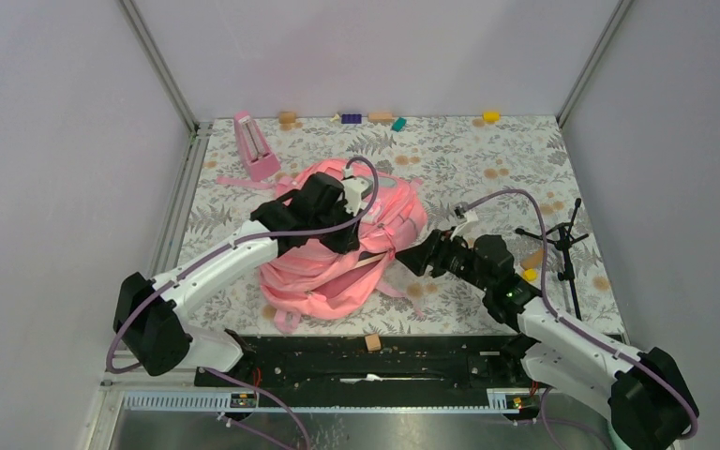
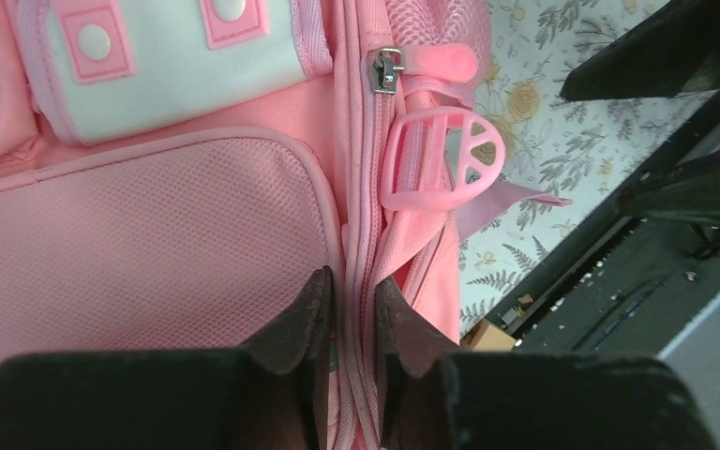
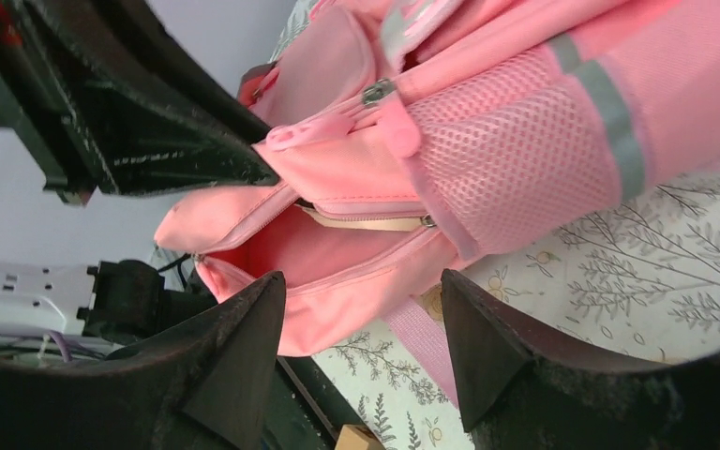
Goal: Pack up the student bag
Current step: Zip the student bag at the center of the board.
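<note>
On the table: the student bag lies flat near the middle, between the two arms.
Left grip: the left end effector is closed and pinches the bag's sewn edge, right by the zipper line.
Right grip: the right end effector is partly open. The lower lip of the bag's open mouth sits by its fingers. I can't tell if they touch it.
Feel: I think the bag is soft, floppy and light. It will likely sag and fold when lifted.
Slip: the cloth looks easy to grip, but a small zipper tab could slide out.
Where to hold: the thick edge beside the zipper looks best, or the lip of the open mouth. Pulling the two sides apart should open it wider.
Care: a gentle pull seems wise, so the whole bag does not drag along.
Colour: pink all over.
Front: a puffy white-mint patch has pink squares and round dots.
Side: a mesh pocket has a grey strip across it.
Small bits: a silver zipper pull and a pink plastic ring.
</note>
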`<state>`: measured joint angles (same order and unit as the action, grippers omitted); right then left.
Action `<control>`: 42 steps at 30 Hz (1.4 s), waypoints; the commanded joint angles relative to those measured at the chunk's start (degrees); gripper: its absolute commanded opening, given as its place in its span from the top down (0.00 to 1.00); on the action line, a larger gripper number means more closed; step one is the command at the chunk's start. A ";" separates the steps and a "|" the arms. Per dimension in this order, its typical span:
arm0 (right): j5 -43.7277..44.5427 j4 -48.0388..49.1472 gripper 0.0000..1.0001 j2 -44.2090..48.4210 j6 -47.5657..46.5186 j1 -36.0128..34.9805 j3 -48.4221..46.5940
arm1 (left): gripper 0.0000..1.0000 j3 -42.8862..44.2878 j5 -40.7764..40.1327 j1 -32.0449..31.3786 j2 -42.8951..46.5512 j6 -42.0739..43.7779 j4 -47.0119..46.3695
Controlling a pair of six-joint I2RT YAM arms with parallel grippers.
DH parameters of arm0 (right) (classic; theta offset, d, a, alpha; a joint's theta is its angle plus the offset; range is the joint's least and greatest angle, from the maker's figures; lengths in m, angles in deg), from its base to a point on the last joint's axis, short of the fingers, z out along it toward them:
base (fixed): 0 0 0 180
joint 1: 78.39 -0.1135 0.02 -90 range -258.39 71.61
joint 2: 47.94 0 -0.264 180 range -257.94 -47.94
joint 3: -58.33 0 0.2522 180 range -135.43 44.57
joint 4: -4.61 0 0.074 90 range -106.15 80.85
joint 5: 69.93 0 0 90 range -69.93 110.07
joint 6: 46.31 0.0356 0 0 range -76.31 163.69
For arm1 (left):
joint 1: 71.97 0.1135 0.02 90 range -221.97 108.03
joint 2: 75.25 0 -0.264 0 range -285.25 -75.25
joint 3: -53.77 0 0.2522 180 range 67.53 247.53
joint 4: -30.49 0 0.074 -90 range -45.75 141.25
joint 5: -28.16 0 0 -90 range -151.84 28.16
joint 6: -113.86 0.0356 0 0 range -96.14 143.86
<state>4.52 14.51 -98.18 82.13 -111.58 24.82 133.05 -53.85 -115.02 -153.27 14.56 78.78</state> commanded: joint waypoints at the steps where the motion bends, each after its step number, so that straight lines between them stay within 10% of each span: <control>1: 1.90 7.24 0.32 -3.03 -6.60 -3.58 -1.91 | 1.00 3.26 14.30 2.69 4.12 -0.20 -4.66; 22: 12.13 12.12 0.31 -21.07 -18.76 -10.83 -7.99 | 1.00 0.18 17.35 3.77 5.42 0.51 -8.82; 30: 2.72 13.00 0.32 -25.04 -20.69 -10.93 -10.33 | 1.00 0.09 18.08 3.78 4.72 0.69 -9.12; 42: 0.20 -0.11 0.56 -23.15 -18.46 -11.46 -12.64 | 1.00 -0.05 17.60 3.76 4.45 1.10 -9.08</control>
<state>8.52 16.41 -123.29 61.84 -121.68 13.67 131.10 -44.83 -110.67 -151.72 16.94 78.78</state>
